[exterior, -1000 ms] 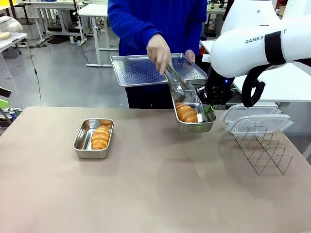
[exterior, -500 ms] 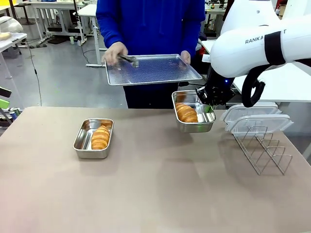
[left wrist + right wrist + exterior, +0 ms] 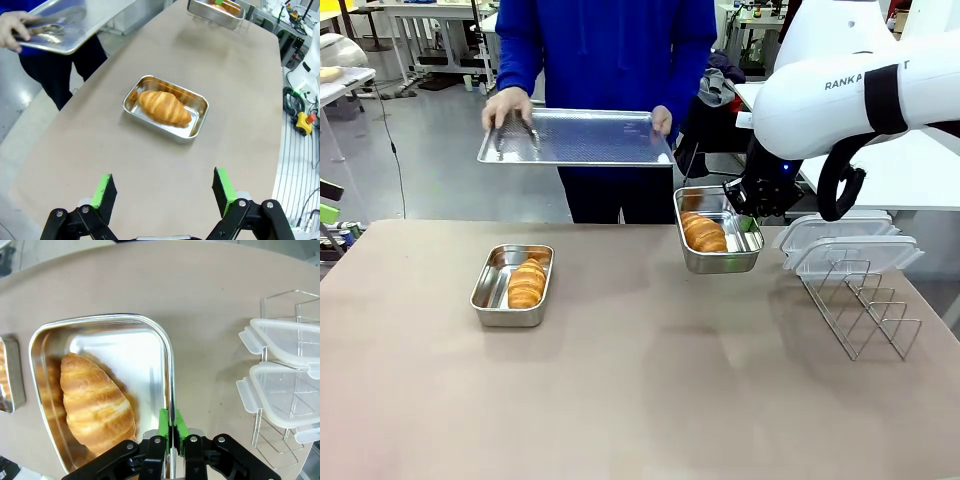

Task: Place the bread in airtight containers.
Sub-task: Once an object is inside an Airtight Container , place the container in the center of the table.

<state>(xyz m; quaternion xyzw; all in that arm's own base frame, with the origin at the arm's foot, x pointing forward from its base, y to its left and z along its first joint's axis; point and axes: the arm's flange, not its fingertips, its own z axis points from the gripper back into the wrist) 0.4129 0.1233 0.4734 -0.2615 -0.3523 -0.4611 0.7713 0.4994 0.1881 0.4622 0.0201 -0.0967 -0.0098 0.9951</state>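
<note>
At the tabletop (image 3: 640,400), clamps right tool (image 3: 171,417) on a box (image 3: 169,365) with a croissant (image 3: 95,400), holds left tool (image 3: 165,192) wide.

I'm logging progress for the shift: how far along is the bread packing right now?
Done: the left croissant lies in the left container, the right croissant in the right container. In hand: the right claw is shut on the right container's rim; the left claw hangs open above the table. Left: both clear lids lie on the wire rack, so neither container is closed yet.
</note>
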